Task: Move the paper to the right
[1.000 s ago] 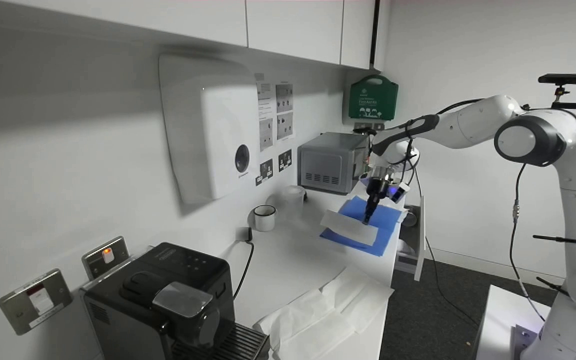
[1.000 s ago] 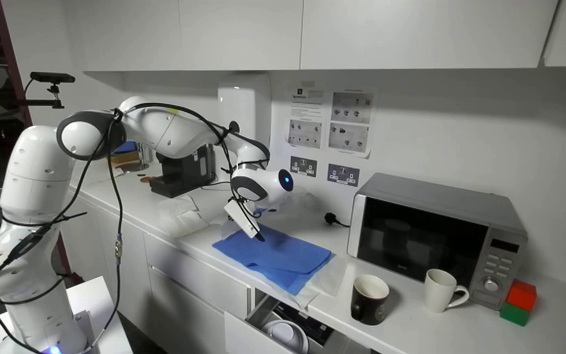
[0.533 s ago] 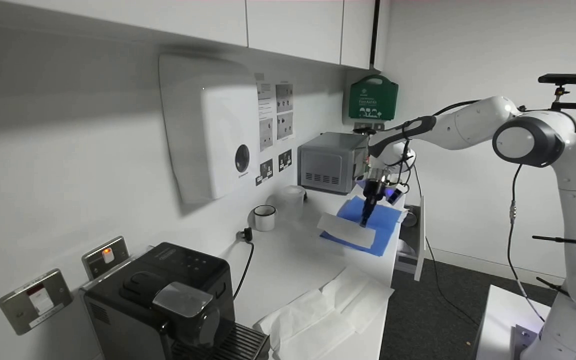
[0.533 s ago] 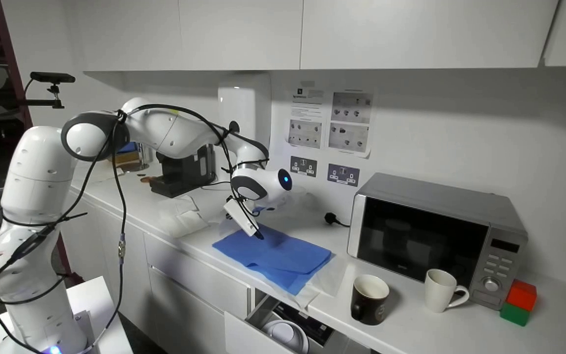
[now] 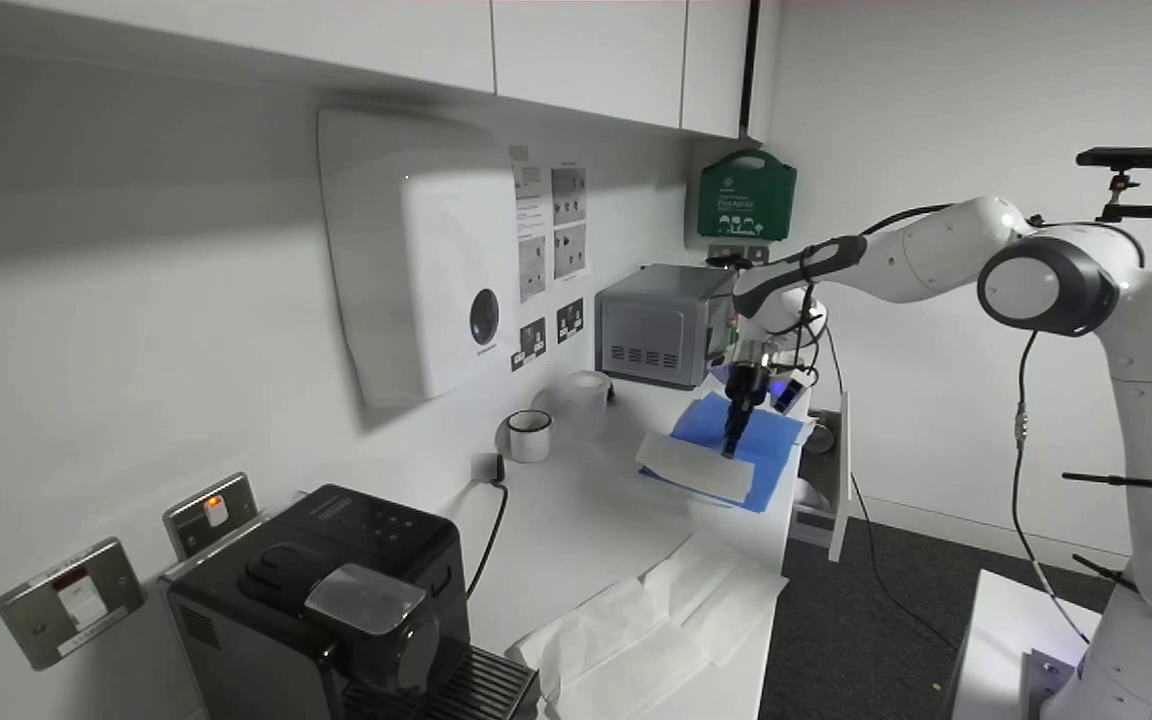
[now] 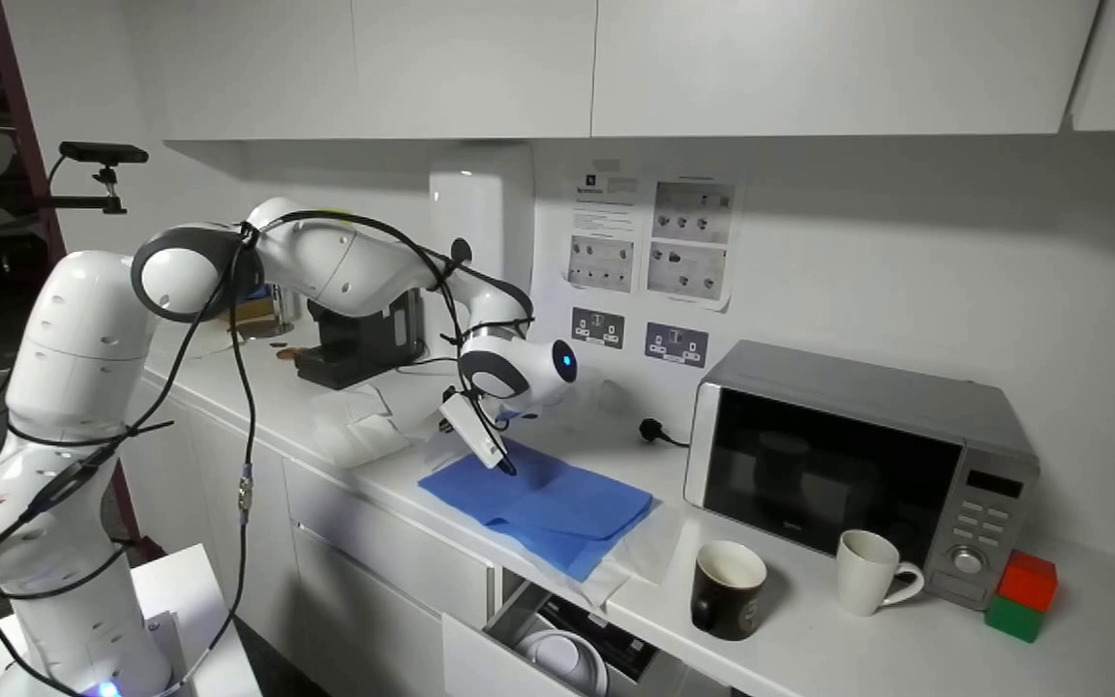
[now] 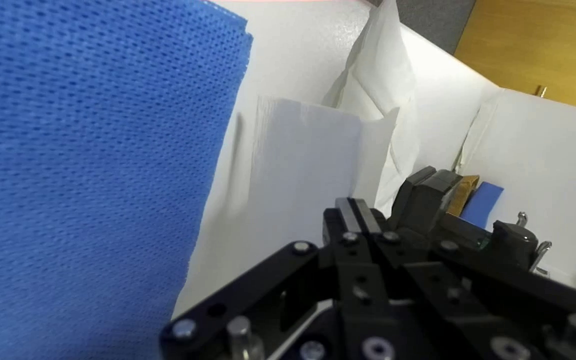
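Note:
A strip of white paper [image 5: 694,468] is held up beside the blue sheets [image 5: 764,448]. My gripper [image 5: 729,452] points down at the paper's edge. In the wrist view, my gripper's fingers [image 7: 356,202] are closed together, and a fold of the white paper [image 7: 303,155] runs into their tips, so they pinch it. The paper hangs just above the counter, beside the blue sheets [image 7: 93,150]. In an exterior view, the blue sheets [image 6: 557,499] lie flat, and my fingertips and most of the held paper are hidden behind the wrist.
A creased white sheet [image 5: 656,630] lies nearer the coffee machine [image 5: 326,600]. The microwave [image 6: 848,465], a dark mug [image 6: 729,589] and a white mug [image 6: 869,571] stand past the blue sheets. An open drawer [image 6: 509,653] juts out below the counter. A white cup [image 5: 530,437] stands by the wall.
My gripper has shifted slightly toward the coffee machine side, and the white paper has moved a little with it. The blue sheets have not moved.

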Controlling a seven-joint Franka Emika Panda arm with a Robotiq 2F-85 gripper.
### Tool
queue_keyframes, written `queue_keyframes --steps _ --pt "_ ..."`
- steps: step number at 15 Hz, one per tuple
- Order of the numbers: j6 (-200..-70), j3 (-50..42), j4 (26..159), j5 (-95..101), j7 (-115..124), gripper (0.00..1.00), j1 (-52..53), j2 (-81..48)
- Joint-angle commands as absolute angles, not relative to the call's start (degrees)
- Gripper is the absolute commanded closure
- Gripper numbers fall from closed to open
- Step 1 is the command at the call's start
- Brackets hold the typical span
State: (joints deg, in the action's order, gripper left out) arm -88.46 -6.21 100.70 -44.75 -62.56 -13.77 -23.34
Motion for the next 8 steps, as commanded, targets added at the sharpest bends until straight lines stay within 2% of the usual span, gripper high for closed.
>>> queue_keyframes --steps 1,8 --pt "-83.90 -5.71 96.22 -45.51 -60.60 1.00 -15.52 -26.84" --pt "-82.60 -5.41 92.84 -45.66 -59.04 1.00 -16.36 -30.36"
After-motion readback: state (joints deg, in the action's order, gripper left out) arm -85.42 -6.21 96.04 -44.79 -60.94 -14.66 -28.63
